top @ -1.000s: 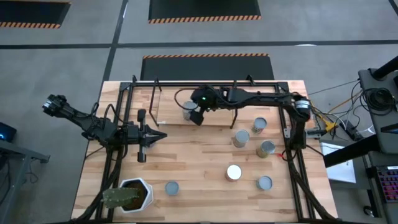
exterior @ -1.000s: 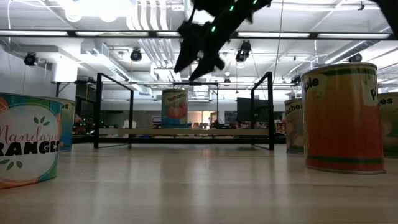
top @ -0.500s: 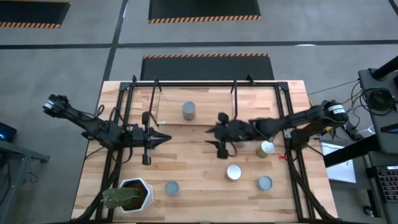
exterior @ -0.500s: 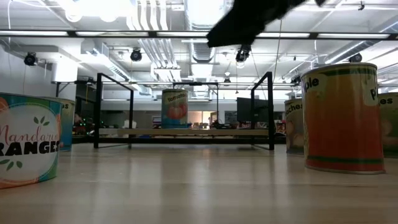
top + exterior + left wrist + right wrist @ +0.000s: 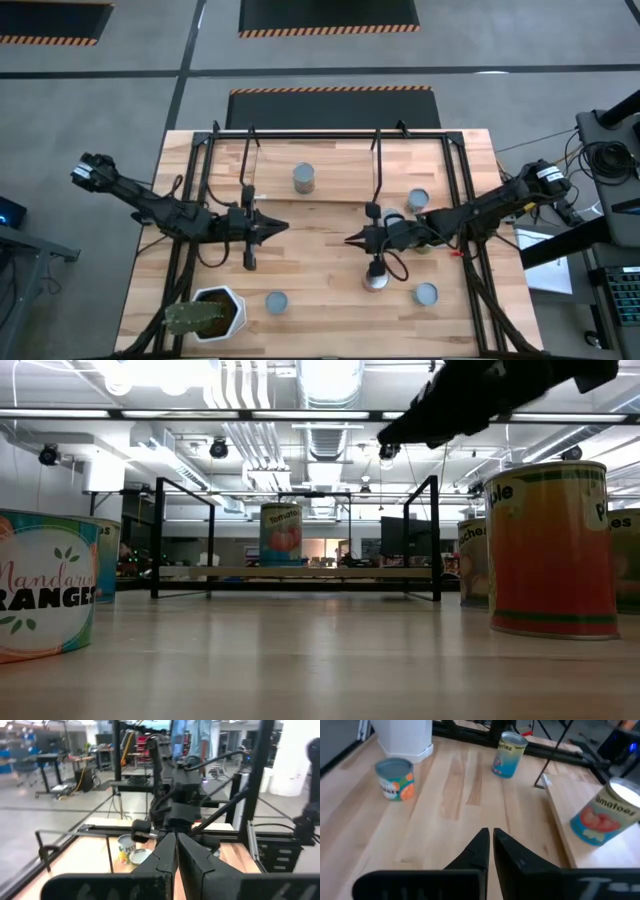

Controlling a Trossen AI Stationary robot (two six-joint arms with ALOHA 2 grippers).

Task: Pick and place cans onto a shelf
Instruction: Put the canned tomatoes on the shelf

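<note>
Right claw (image 5: 352, 240) withdrawn from shelf (image 5: 330, 190), clenched empty, tomato can (image 5: 304, 179) well apart

This is a robotics lab or industrial workshop, as shown by the grey concrete floor (image 5: 120, 90) with hazard-striped mats (image 5: 330, 15), exposed ceiling ducts (image 5: 245, 395), track lights, and workbenches (image 5: 55, 762) with cables behind the wooden table (image 5: 310, 275).

Dark jointed arms (image 5: 150, 205) — cabled, seemingly matte
</note>
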